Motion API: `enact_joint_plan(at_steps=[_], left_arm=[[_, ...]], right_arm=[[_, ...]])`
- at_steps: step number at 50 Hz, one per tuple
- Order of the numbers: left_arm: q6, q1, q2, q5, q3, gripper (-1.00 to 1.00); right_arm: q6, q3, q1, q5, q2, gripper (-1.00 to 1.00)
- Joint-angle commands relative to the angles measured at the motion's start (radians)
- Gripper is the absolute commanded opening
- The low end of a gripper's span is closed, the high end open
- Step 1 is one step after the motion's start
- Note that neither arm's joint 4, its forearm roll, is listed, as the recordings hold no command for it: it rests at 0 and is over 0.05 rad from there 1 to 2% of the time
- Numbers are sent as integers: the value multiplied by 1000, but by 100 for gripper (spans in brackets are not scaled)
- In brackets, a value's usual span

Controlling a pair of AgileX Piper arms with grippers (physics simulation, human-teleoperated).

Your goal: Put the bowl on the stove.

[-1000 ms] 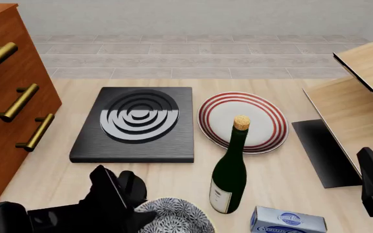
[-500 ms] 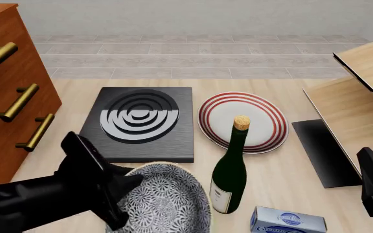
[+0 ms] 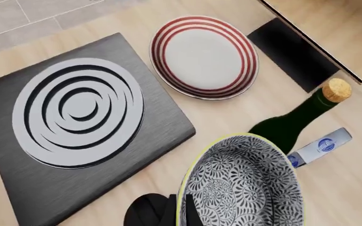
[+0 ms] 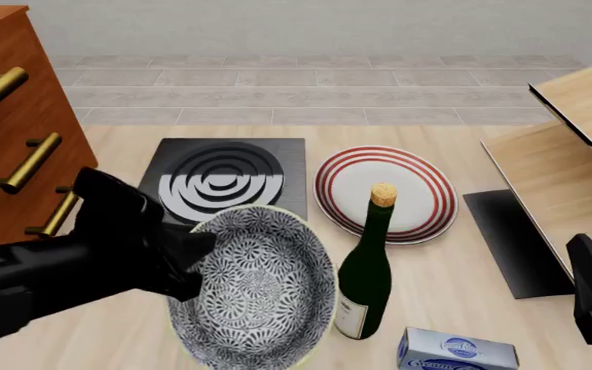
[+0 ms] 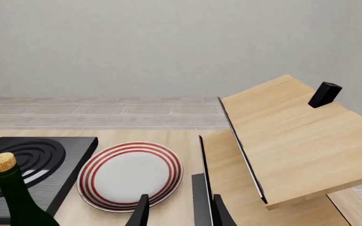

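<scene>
Black and bulky, the left gripper [image 4: 188,258] pinched the left rim of the one bowl [image 4: 260,289], which was tilted with its mouth facing up toward the camera. It hung above the table, just before the single stove [image 4: 224,185], overlapping its near edge. Right of the bowl stood one wine bottle [image 4: 366,270]. The right gripper [image 5: 175,212] sat apart, fingers spread.

Floral bowl [image 4: 260,289] with yellow-green rim, tilted, raised off the table, overlapping the black stove's [image 4: 275,166] near edge
</scene>
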Motion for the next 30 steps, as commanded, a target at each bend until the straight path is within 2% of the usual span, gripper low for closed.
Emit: enact_joint_plan(at_steps=[1, 6, 11, 15, 16, 20, 21, 26, 30], left_arm=[[-70, 16, -28, 40, -50, -100], [-82, 7, -63, 74, -72, -100], [-128, 19, -79, 104, -111, -100], [-164, 50, -74, 94, -125, -100], [-198, 57, -70, 94, -133, -100], [-210, 81, -63, 89, -146, -100], [-216, 111, -54, 84, -154, -100], [-232, 117, -49, 78, -159, -100], [-261, 158, -26, 70, -168, -100]], right_arm=[[0, 0, 0, 0, 0, 100], [0, 0, 0, 0, 0, 100], [0, 0, 0, 0, 0, 100], [0, 0, 0, 0, 0, 100], [0, 0, 0, 0, 0, 100], [0, 0, 0, 0, 0, 100], [0, 0, 0, 0, 0, 100], [0, 0, 0, 0, 0, 100], [0, 0, 0, 0, 0, 100]])
